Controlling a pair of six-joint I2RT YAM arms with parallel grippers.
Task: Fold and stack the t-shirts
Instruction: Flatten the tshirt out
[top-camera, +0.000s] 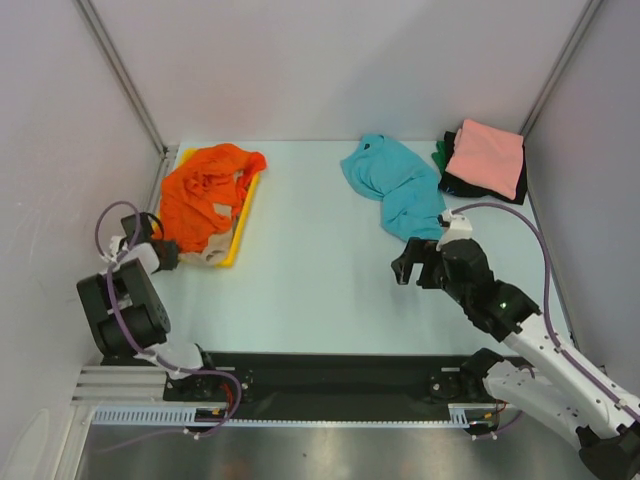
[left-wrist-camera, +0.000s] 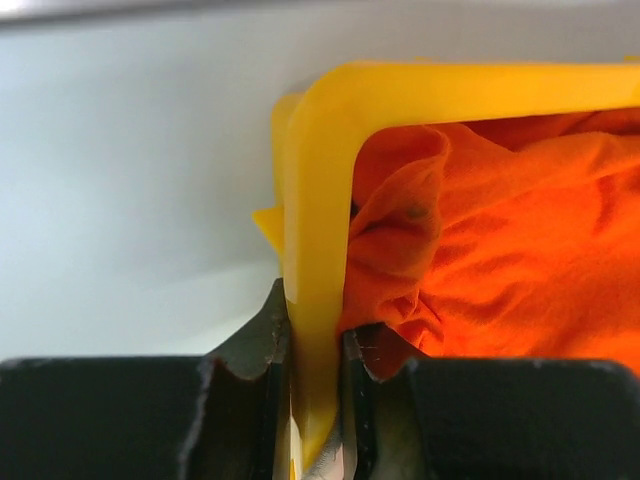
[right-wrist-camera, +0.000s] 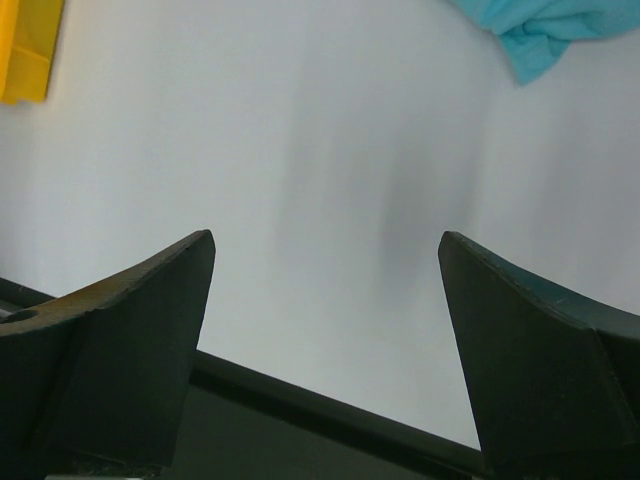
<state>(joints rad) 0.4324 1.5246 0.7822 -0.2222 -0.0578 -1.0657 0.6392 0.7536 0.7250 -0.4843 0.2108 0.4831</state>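
Observation:
An orange t-shirt (top-camera: 207, 192) lies crumpled in the yellow tray (top-camera: 240, 228) at the left, with beige cloth (top-camera: 203, 256) showing under its near edge. A turquoise t-shirt (top-camera: 398, 186) lies rumpled on the table at the right. A salmon pink folded t-shirt (top-camera: 486, 157) sits on a stack with black and green cloth at the far right. My left gripper (top-camera: 170, 254) is shut on the tray's rim (left-wrist-camera: 317, 300), with the orange shirt (left-wrist-camera: 500, 240) just beside it. My right gripper (top-camera: 408, 267) is open and empty, near the turquoise shirt's near end (right-wrist-camera: 545, 35).
Grey walls close the table on the left, back and right. A black strip runs along the near edge (top-camera: 330, 365). The tray's corner shows at the far left in the right wrist view (right-wrist-camera: 28, 50).

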